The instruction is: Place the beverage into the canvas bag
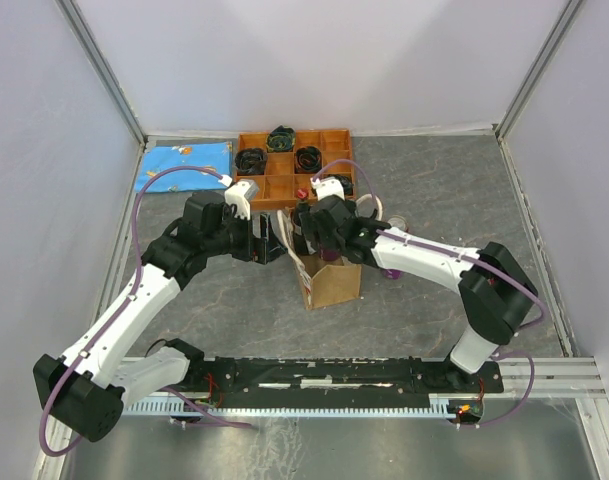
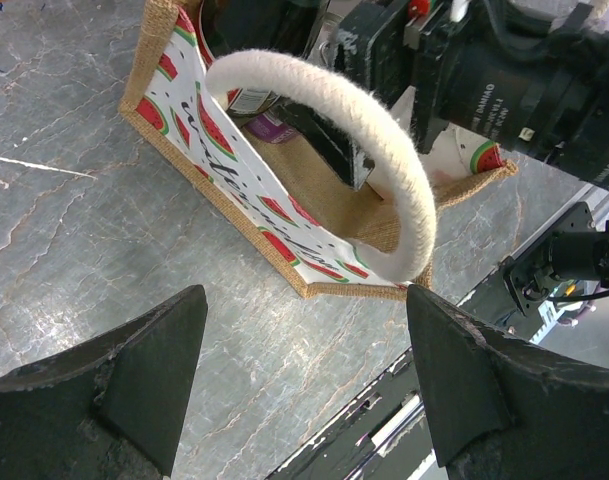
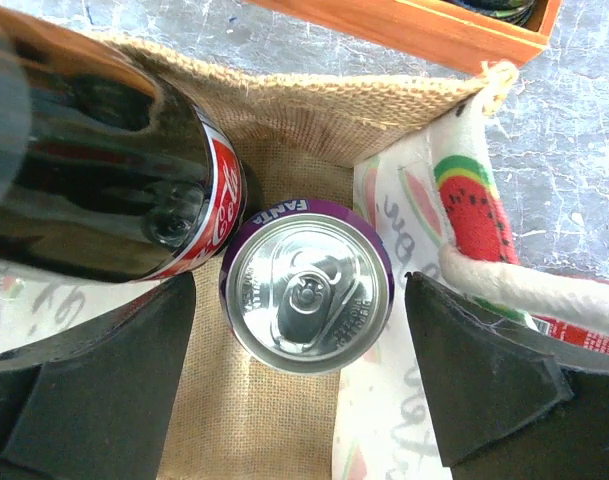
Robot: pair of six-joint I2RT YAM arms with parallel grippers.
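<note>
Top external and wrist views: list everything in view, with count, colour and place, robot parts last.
canvas bag: one, tan with white rope handles and watermelon print, table centre
cans: two, purple, one upright inside the bag, one on the table right of it
cola bottle: one, dark with red label, inside the bag beside the can
compartment tray: one, orange-brown, far side of the table
coiled items: several, dark, in the tray's compartments
cloth: one, blue patterned, far left
table: one, grey marbled
left tool: one, black, open, outside the bag near a handle
right tool: one, black, open, over the can in the bag
</note>
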